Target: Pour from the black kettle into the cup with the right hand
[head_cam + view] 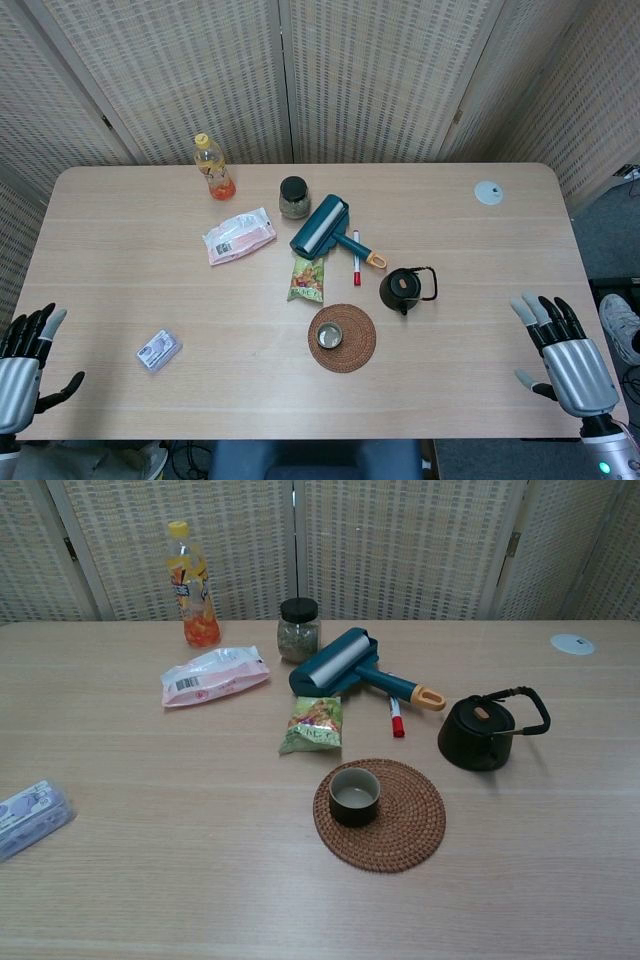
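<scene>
Nearest the cameras, at the table's front corners: left hand (25, 362), fingers apart, holding nothing, just off the left front edge of the table (120, 420); it shows in the head view only. Item, small clear packet (159, 350) with purple print, lying flat near the left front, well apart from the rest. Item, plastic bottle (190, 585) of orange drink, yellow cap, upright at the back left. Item, pink-and-white pouch (214, 676), flat, in front and to the right of the bottle. Item, glass jar (299, 629) with dark lid, upright at the back centre. Item, teal lint roller (344, 665), lying on its side just right of the jar, its orange-tipped handle pointing right. Item, green snack packet (313, 725), flat, just in front of the roller. Item, red-and-white marker (394, 717), lying beside the roller's handle. Item, round woven coaster (405, 820), centre front, bearing the cup (355, 795), a small dark vessel standing upright on the coaster's left part. Item, black kettle (477, 733), upright on the table, behind and to the right of the coaster, near it but not touching, bail handle tilted toward the right, lid on. Item, small white disc (488, 192), flat at the back right. Right hand (565, 350), fingers spread, holding nothing, at the right front edge of the table, well apart from the kettle; head view only.
</scene>
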Robot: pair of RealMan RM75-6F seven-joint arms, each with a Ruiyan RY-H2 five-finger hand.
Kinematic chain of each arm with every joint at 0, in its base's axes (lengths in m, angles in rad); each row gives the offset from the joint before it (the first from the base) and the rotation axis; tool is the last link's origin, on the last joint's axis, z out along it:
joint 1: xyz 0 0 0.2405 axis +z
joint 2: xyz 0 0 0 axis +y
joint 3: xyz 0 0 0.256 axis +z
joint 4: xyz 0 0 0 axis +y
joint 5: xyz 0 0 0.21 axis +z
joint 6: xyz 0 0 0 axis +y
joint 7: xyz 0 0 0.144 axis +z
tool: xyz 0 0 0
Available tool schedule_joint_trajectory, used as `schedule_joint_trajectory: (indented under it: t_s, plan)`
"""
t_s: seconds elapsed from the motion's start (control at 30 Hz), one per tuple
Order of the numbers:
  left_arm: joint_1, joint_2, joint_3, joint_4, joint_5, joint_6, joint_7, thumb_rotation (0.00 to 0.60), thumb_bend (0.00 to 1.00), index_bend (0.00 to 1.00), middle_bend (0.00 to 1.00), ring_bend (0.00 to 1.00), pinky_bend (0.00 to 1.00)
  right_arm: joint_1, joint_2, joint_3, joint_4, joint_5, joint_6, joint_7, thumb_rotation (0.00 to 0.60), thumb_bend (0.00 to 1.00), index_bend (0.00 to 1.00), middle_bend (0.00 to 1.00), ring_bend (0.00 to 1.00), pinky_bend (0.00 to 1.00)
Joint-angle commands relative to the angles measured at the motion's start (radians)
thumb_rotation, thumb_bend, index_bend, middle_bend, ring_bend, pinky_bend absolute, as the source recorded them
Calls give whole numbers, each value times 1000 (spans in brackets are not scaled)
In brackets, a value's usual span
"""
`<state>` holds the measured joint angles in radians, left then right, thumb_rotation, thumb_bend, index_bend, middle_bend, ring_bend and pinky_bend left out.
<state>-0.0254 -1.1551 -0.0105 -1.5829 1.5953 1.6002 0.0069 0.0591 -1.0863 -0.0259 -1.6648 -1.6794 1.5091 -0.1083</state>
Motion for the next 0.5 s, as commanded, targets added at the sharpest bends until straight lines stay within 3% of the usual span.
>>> schedule_joint_trajectory:
  t_s: [0.03,0.5]
  plan:
    - [1,1,0,1,-1,0,0,600,245,0,0,7,0,1,1,1,-1,-1,-1,-1,600,94,0,25,0,37]
    - [4,2,1,3,-7,-4,-3,600,244,0,0,10,0,32,21,11,-28,34,-66,-22,600,95,0,25,0,38]
